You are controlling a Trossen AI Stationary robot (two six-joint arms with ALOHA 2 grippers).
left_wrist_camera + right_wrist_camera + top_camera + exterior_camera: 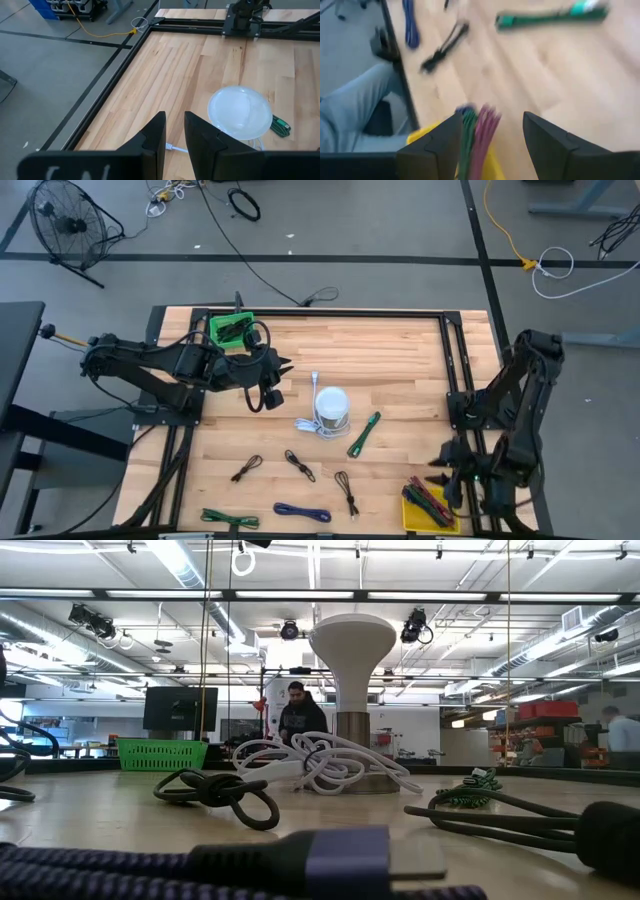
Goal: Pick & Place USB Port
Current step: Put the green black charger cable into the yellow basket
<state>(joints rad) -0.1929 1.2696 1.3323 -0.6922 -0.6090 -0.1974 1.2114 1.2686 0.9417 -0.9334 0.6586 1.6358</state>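
Several bundled cables lie on the wooden table. A white cable (pixel 308 420) lies coiled against a white dome-topped stand (pixel 331 408); a green cable (pixel 363 433) lies to its right. My left gripper (pixel 284 368) hovers left of the stand. In the left wrist view it (pixel 174 134) is open by a narrow gap, with the white cable's plug end (pixel 171 147) showing below it. My right gripper (pixel 492 135) is half open near the table's right near corner, above a yellow bin (pixel 412 518) that holds green and pink cables (pixel 477 127).
A green basket (pixel 230 328) stands at the far left. Black cables (pixel 247 468) (pixel 299 465) (pixel 346 490), a green one (pixel 229 519) and a blue one (pixel 302 511) lie along the near edge. A black frame (pixel 455 360) borders the table. A person (pixel 300 715) stands beyond it.
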